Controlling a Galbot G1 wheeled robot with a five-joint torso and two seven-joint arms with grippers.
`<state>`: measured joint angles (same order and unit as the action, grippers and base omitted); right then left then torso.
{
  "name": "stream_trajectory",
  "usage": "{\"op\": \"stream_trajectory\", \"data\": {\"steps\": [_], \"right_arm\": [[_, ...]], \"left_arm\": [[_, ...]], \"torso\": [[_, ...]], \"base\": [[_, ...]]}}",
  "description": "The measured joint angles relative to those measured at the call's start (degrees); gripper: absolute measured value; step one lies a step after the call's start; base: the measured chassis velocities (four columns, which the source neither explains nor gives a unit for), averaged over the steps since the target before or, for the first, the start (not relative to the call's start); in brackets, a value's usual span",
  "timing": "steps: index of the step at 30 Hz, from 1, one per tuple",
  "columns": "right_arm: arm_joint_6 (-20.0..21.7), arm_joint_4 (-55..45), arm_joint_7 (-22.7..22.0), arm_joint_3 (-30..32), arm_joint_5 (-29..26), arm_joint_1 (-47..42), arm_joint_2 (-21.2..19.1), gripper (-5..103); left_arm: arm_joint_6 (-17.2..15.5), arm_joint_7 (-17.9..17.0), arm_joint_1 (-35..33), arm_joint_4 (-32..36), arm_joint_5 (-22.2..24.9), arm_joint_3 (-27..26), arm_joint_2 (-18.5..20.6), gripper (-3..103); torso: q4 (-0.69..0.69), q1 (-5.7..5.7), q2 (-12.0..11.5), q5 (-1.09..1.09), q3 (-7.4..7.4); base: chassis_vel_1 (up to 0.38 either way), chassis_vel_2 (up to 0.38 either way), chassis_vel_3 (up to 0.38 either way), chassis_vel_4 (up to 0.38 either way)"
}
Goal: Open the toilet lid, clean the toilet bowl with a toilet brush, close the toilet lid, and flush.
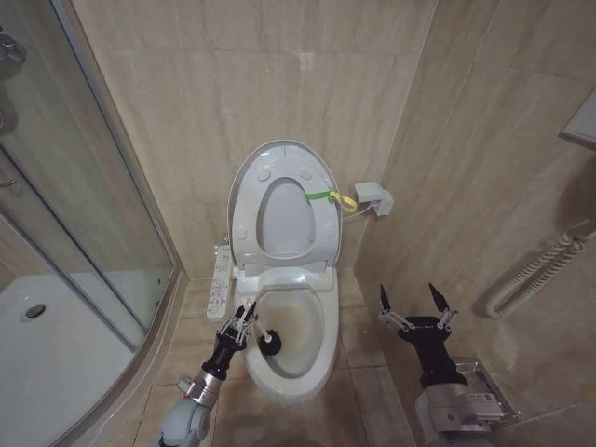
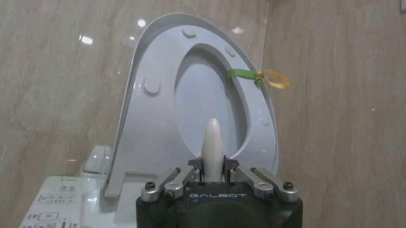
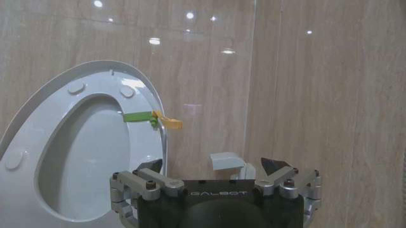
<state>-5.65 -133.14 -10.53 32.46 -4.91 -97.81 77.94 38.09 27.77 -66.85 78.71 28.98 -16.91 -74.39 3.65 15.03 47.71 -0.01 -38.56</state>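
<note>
The toilet lid [image 1: 284, 220] stands upright against the back wall with the ring seat raised in front of it; a yellow-green loop [image 1: 331, 196] hangs at its right edge. The lid [image 2: 203, 95] also shows through the seat's hole in the left wrist view, and the lid [image 3: 89, 156] in the right wrist view. Below lies the toilet bowl [image 1: 303, 326], white with yellowish staining. My left gripper [image 1: 244, 317] is shut on the toilet brush [image 1: 270, 341], whose dark head sits inside the bowl's left side. The white handle [image 2: 212, 142] rises between the fingers. My right gripper [image 1: 414, 300] hangs open beside the toilet's right.
A glass shower enclosure [image 1: 84, 186] with a white tray [image 1: 47, 345] takes up the left. The bidet control panel [image 1: 221, 284] juts from the toilet's left side. A white wall box [image 1: 374, 196] and a coiled white hose [image 1: 540, 270] are on the right wall.
</note>
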Motion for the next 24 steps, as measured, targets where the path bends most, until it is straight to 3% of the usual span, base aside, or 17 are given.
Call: {"op": "stream_trajectory", "data": {"steps": [8, 15, 20, 24], "right_arm": [[0.0, 0.0, 0.0, 0.0, 0.0, 0.0, 0.0, 100], [0.0, 0.0, 0.0, 0.0, 0.0, 0.0, 0.0, 100], [0.0, 0.0, 0.0, 0.0, 0.0, 0.0, 0.0, 100], [0.0, 0.0, 0.0, 0.0, 0.0, 0.0, 0.0, 100]], "left_arm": [[-0.49, -0.95, -0.54, 0.0, 0.86, 0.13, -0.06, 21], [-0.98, -2.68, 5.04, -5.38, 2.47, 2.69, -1.07, 21], [-1.19, -3.52, 6.33, -2.23, 2.89, 3.69, -0.99, 21], [-0.77, -3.5, 6.63, 0.34, 0.65, 3.71, -0.58, 21]], "torso": [[-0.01, 0.0, 0.0, 0.01, 0.0], [0.0, 0.01, 0.0, 0.0, 0.0], [0.0, 0.01, 0.0, 0.01, 0.0], [-0.01, 0.01, 0.0, 0.01, 0.0]], "base": [[0.0, 0.0, 0.0, 0.0], [0.0, 0.0, 0.0, 0.0], [0.0, 0.0, 0.0, 0.0], [0.0, 0.0, 0.0, 0.0]]}}
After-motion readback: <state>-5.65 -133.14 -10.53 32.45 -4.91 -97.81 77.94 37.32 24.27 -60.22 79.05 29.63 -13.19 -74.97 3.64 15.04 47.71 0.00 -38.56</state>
